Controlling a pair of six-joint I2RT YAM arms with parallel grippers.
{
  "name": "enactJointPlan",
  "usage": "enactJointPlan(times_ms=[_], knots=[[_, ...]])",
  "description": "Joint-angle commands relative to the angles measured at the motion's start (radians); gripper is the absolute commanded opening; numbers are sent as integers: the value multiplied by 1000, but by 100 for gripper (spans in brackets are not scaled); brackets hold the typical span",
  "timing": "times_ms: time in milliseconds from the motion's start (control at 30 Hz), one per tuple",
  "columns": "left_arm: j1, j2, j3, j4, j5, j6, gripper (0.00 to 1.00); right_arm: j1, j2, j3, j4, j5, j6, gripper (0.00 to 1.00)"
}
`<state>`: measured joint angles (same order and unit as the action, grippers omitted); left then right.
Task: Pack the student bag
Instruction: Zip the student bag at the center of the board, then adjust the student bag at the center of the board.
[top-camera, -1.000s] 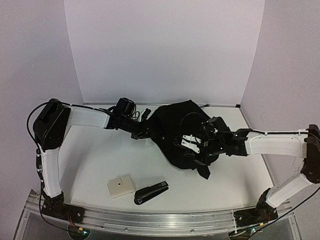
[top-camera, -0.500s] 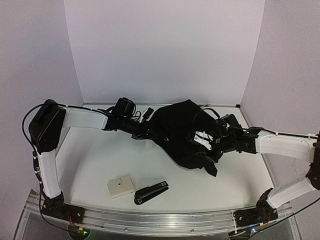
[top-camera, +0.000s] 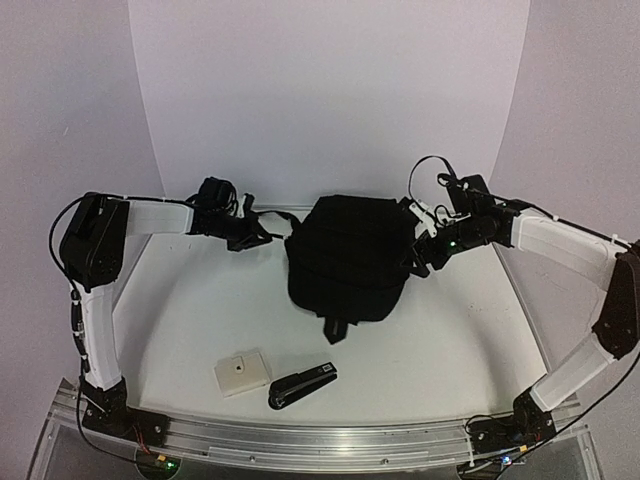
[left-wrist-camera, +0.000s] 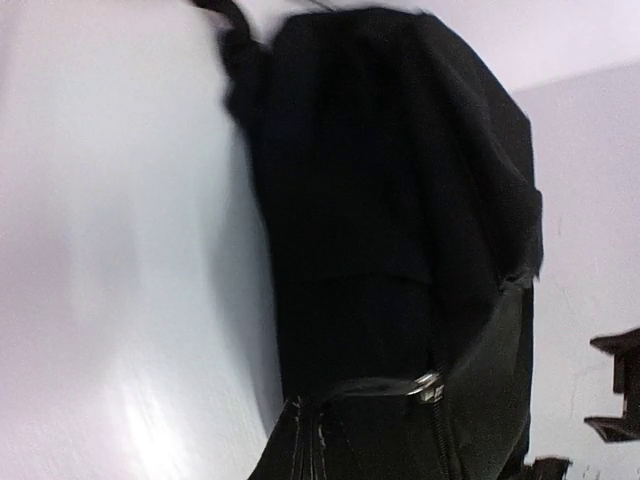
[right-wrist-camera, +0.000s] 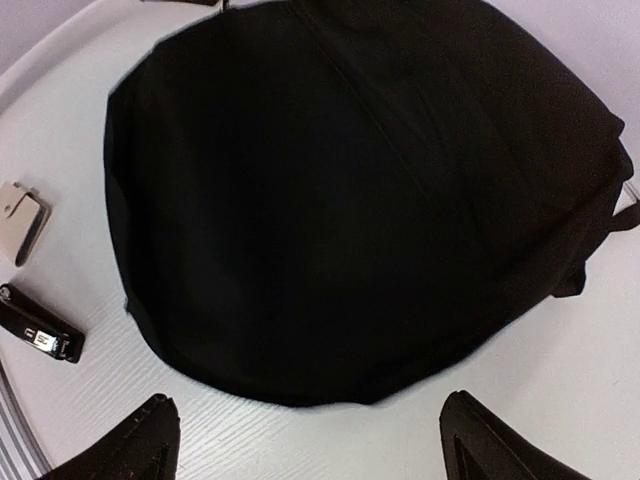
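Note:
The student bag (top-camera: 345, 255), a large black fabric backpack, lies in the middle of the table with a strap end (top-camera: 335, 330) trailing toward the front. My left gripper (top-camera: 258, 237) is at the bag's back left, shut on the bag's zipper pull. The zipper's metal slider shows close to it. My right gripper (right-wrist-camera: 315, 450) hovers beside the bag's right edge (top-camera: 425, 245), open wide, with only bare table between its fingertips (right-wrist-camera: 150, 440).
A small beige box (top-camera: 241, 373) and a black stapler (top-camera: 302, 384) lie near the front edge, left of centre; they also show as the box (right-wrist-camera: 22, 222) and stapler (right-wrist-camera: 40, 330) in the right wrist view. White walls enclose the table.
My right gripper has opened, let go of the bag and drawn back to the far right. My left gripper pulled the zipper pull back and left. The bag now lies more compactly.

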<state>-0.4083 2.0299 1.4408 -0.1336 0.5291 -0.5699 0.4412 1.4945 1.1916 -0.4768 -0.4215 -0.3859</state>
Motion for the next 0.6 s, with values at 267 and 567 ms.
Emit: enactJointPlan(times_ms=[267,567], knots=[[23,-228,-116,-24,-106,32,79,-122,319,329,-52,13,158,93],[-212,-369,-377,96,-155,-83,100,-153,630,777,-54,94,241,98]])
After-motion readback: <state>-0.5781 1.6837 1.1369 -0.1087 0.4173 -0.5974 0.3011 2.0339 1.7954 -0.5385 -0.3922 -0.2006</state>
